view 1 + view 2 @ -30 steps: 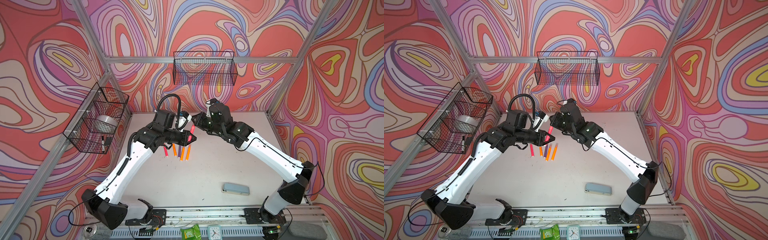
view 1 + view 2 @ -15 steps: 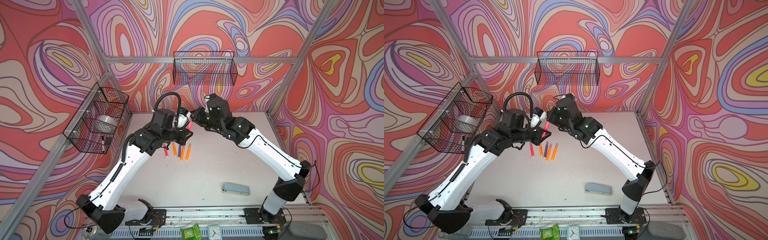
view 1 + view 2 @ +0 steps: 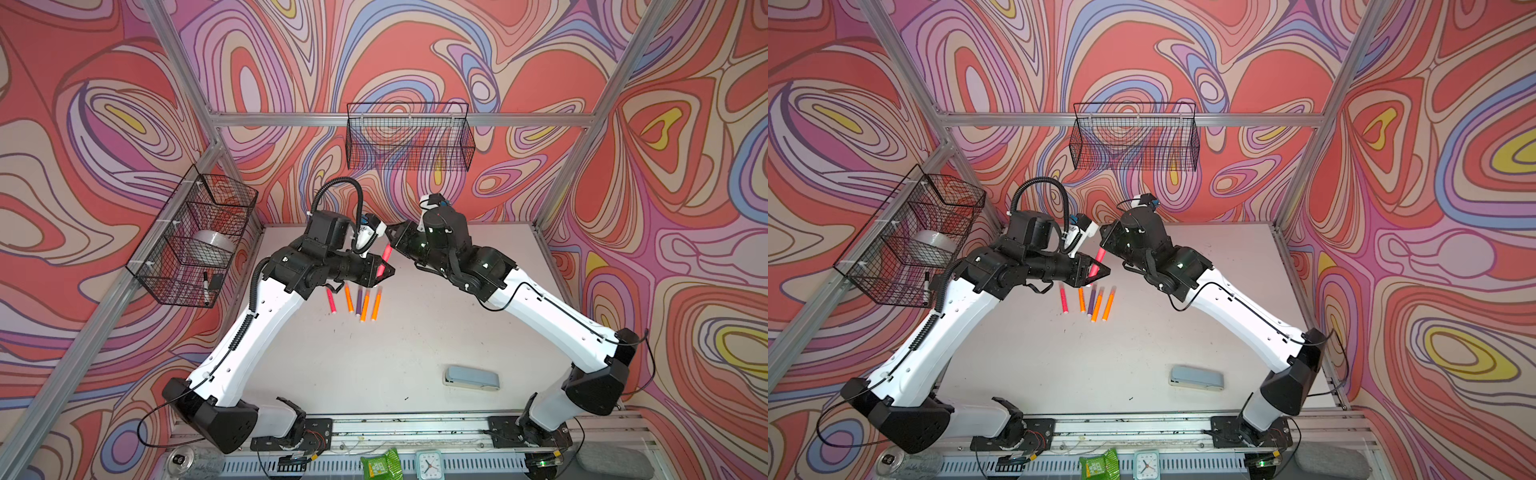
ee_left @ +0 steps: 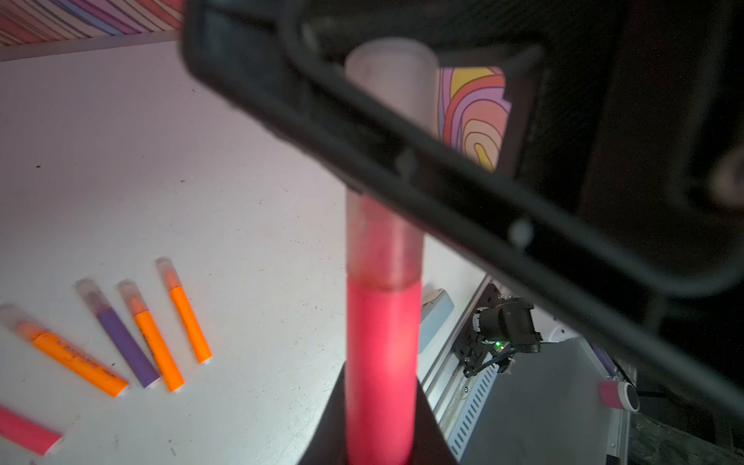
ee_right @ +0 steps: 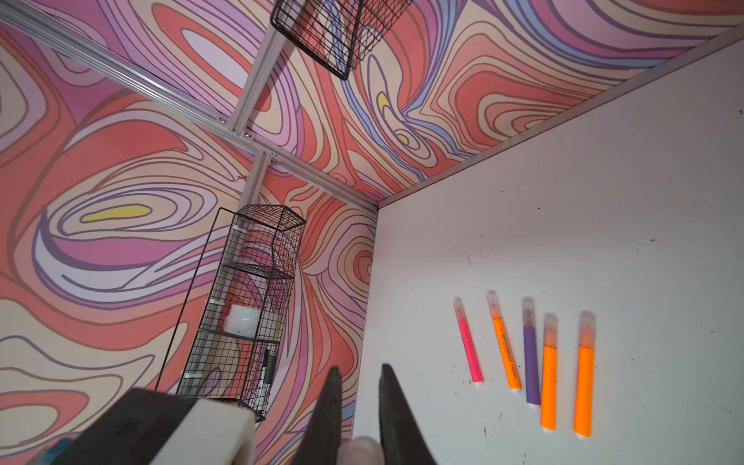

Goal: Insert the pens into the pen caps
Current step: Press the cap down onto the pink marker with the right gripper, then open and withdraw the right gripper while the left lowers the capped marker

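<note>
My left gripper [image 3: 380,272] is shut on a neon pink pen [image 3: 384,259], which stands tilted above the table. In the left wrist view a translucent pen cap [image 4: 384,237] sits over the tip end of this pen [image 4: 380,362]. My right gripper [image 3: 390,239] is shut on that cap from the far side, and the cap's end [image 5: 359,451] shows between its fingers [image 5: 392,402]. Below them several capped pens lie in a row: pink [image 3: 331,300], orange [image 3: 348,298], purple [image 3: 359,302] and two more orange [image 3: 376,304]. Both top views show the two grippers meeting on the held pen [image 3: 1096,264].
A grey-blue stapler [image 3: 471,377] lies at the front right of the table. A black wire basket [image 3: 195,237] on the left wall holds a tape roll and a marker. A second wire basket [image 3: 409,137] hangs on the back wall.
Both grippers, with the pink pen between them, shifted a little toward the back left and then returned. Both grips are unchanged.
</note>
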{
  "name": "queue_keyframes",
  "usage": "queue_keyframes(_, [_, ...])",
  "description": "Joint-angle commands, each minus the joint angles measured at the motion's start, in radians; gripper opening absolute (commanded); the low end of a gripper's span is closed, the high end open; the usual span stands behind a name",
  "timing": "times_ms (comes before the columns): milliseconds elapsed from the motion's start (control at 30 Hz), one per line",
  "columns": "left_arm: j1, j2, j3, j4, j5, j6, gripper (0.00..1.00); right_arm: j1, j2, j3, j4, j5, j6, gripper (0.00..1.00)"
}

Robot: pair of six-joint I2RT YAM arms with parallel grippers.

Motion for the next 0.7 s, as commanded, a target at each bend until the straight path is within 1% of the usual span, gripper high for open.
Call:
queue_keyframes(0, [0.066,-0.011,0.012,0.400,-0.042,-0.100,0.00,0.105,-0.031,-0.045,-0.162,-0.188,-0.038,0.00])
queue_keyframes(133, [0.067,-0.029,-0.009,0.389,-0.081,-0.066,0.00,0.097,-0.007,0.015,-0.212,-0.169,-0.071,0.00])
queue_keyframes(233, [0.066,-0.031,-0.018,0.354,-0.111,-0.022,0.00,0.058,-0.010,0.013,-0.220,-0.168,-0.044,0.00])
queue_keyframes(267, [0.067,-0.036,-0.029,0.345,-0.127,-0.011,0.00,0.041,-0.018,-0.001,-0.220,-0.162,-0.031,0.04])
queue_keyframes(300, [0.066,-0.043,-0.044,0.340,-0.138,-0.002,0.00,0.025,-0.030,-0.015,-0.215,-0.158,-0.016,0.14])
queue_keyframes(333, [0.066,-0.055,-0.065,0.334,-0.151,0.011,0.00,0.007,-0.045,-0.033,-0.208,-0.149,-0.002,0.31])
queue_keyframes(367, [0.066,-0.068,-0.088,0.328,-0.162,0.021,0.00,-0.009,-0.060,-0.050,-0.206,-0.133,0.016,0.42])
queue_keyframes(400, [0.065,-0.081,-0.116,0.323,-0.173,0.026,0.00,-0.018,-0.069,-0.064,-0.197,-0.125,0.023,0.47])
queue_keyframes(500, [0.066,-0.128,-0.223,0.318,-0.199,0.030,0.00,-0.028,-0.068,-0.054,-0.221,-0.098,0.022,0.53])
queue_keyframes(567, [0.066,-0.151,-0.293,0.318,-0.212,0.024,0.00,-0.035,-0.058,-0.027,-0.270,-0.068,0.019,0.71])
queue_keyframes(667, [0.065,-0.149,-0.392,0.329,-0.223,0.003,0.00,-0.053,-0.076,-0.025,-0.343,0.016,0.046,0.83])
